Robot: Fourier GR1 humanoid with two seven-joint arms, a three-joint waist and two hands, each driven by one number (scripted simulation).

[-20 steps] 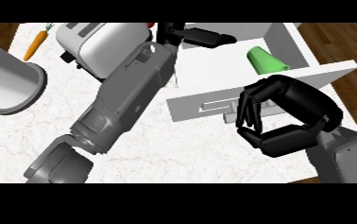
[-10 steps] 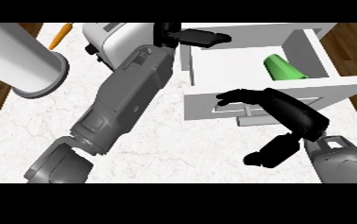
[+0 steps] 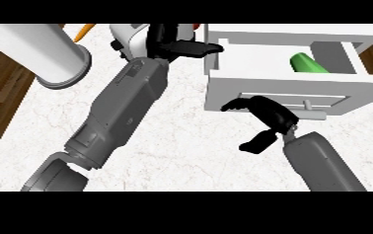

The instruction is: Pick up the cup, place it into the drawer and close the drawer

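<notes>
Kitchen, I judge: white marble counter (image 3: 182, 159) below me, toaster (image 3: 131, 36) 12 o'clock, carrot (image 3: 85, 30) 11, open white drawer (image 3: 277, 86) 2.

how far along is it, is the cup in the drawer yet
Done: the green cup lies inside the open drawer, and neither hand holds it. In hand: the right hand, open, is at the drawer's front panel, seemingly placed to push it. Left to do: the drawer is not yet closed. The left hand is by the drawer's left edge.
</notes>
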